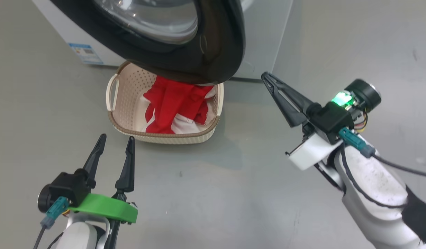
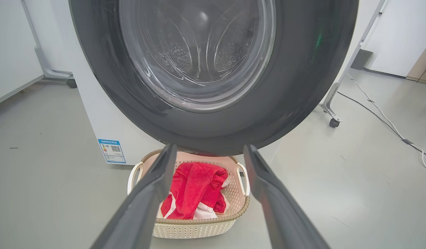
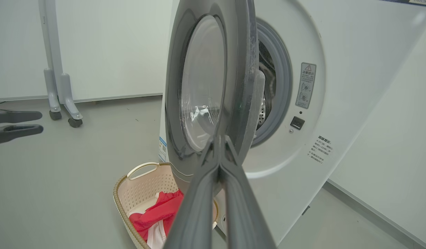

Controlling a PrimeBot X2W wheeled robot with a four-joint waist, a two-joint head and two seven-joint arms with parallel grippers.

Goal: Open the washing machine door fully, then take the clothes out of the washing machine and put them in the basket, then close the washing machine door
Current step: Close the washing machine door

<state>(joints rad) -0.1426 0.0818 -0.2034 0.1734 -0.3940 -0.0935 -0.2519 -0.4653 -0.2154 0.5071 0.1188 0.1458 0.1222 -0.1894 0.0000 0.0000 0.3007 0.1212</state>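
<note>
Head view: where are the clothes (image 1: 171,100)?
— In the basket (image 1: 129,86), a red and white heap, just toward eleven o'clock from the middle of the picture. The basket stands on the floor (image 1: 213,193) under the washing machine door (image 1: 223,41), whose black rim overhangs its far edge at twelve o'clock.
— And the door?
— It stands partway out from the washing machine (image 1: 264,31). The right wrist view shows it edge-on, with the grey gasket (image 3: 285,86) and a slice of the drum (image 3: 263,110) open to sight on its three o'clock side.
— The right gripper (image 1: 265,75)?
— At three o'clock, fingers pressed together with nothing between them. The tips point toward ten o'clock, near the door's rim but apart from it.
— The left gripper (image 1: 117,137)?
— At seven o'clock, fingers spread apart and empty. The tips aim at twelve, just short of the basket's near rim.
</note>
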